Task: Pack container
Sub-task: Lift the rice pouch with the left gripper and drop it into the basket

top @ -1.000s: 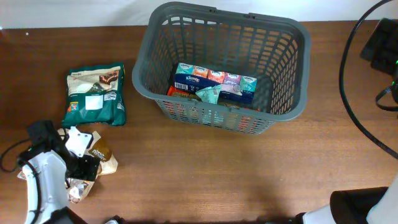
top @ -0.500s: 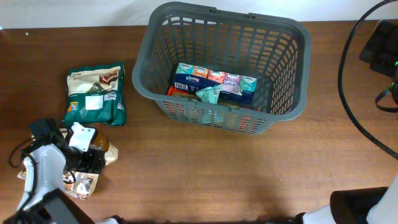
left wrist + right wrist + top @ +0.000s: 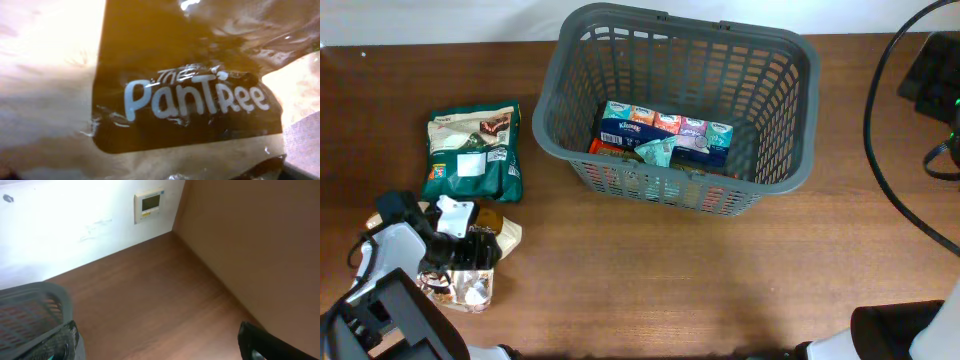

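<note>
**Overhead view.** At the far centre of the wooden table: the container, a large dark grey basket with slotted sides, standing upright with one long side toward the near edge. Inside, against the near wall: a multi-pack of tissue boxes lying flat on the floor, with a red-orange package just visible beneath its left end. Left of the container and apart from it: a green snack bag, lying flat with its label up. At the near-left corner: the left gripper, down on a tan-and-brown pouch and touching it. Black fingers largely masked by the white wrist housing and the crinkled film, so impossible to tell whether spread or pinching. Pouch just beside the green snack bag on its near side, well apart from the container. Along the right side: black cables looping over the table.

**Left wrist view.** Filled by the pouch at very close range: a brown panel bearing white lettering, "The PanTree", bordered by glossy tan film. Fingertips not shown here.

**Right wrist view.** At lower left, one rounded corner of the container; beyond it, bare tabletop and a white wall carrying a small wall panel. Of the right gripper, dark fingers at the lower left and lower right corners; spread apart.
</note>
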You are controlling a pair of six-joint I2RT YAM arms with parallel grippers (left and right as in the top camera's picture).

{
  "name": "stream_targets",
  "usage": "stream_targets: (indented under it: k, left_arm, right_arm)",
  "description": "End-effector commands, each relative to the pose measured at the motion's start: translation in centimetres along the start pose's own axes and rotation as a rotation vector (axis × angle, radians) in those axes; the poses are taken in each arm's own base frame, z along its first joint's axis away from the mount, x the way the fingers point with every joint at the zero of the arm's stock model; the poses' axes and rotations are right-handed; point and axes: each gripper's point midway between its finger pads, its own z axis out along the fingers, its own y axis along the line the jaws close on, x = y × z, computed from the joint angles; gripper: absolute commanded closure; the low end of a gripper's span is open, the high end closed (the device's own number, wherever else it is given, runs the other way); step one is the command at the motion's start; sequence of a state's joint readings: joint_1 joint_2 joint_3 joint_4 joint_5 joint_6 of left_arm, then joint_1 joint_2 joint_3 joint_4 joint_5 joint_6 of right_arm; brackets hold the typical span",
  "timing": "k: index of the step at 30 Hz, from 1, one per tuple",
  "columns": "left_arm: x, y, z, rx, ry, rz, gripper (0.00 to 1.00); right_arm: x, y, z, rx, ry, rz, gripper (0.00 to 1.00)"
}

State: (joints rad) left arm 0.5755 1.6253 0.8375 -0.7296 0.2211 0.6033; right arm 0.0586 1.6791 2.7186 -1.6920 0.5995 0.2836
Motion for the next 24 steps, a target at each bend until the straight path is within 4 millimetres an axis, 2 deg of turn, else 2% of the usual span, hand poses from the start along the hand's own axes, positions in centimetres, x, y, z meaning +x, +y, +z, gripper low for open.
stream_targets:
  k: [1,2,3,5,12,15,18,19,24]
  left_arm:
    - [0.0,0.1,0.5,0.004,-0.003,-0.007,0.7]
    - [0.0,0.3,0.5,-0.008,0.001,-0.006,0.86]
    - [0.0,0.5,0.5,-0.018,0.003,-0.005,0.92]
    - [0.1,0.9,0.5,-0.038,0.007,-0.003,0.98]
    - [-0.7,1.0,0.4,-0.039,-0.019,0.001,0.98]
    - [-1.8,1.2,-0.9,-0.046,-0.04,0.005,0.98]
    - [-3.8,1.5,-3.5,-0.071,-0.078,0.027,0.98]
    - [-5.2,1.5,-5.6,-0.089,-0.109,0.043,0.98]
    - [-9.7,0.9,-14.2,-0.172,-0.246,0.103,0.98]
  right_arm:
    - [0.1,-0.1,0.1,-0.001,0.007,0.004,0.01]
    - [0.1,-0.1,0.1,-0.001,0.006,0.005,0.01]
    - [0.1,-0.1,0.1,-0.001,0.006,0.005,0.01]
    - [0.1,-0.1,0.1,-0.001,0.006,0.005,0.01]
    - [0.1,-0.1,0.1,-0.002,0.006,0.005,0.01]
    - [0.1,-0.1,0.1,-0.002,0.005,0.005,0.01]
    - [0.0,0.0,0.1,-0.007,0.001,0.009,0.01]
    - [-0.1,0.0,0.1,-0.007,-0.001,0.011,0.01]
    - [-0.1,0.0,0.1,-0.008,-0.002,0.011,0.01]
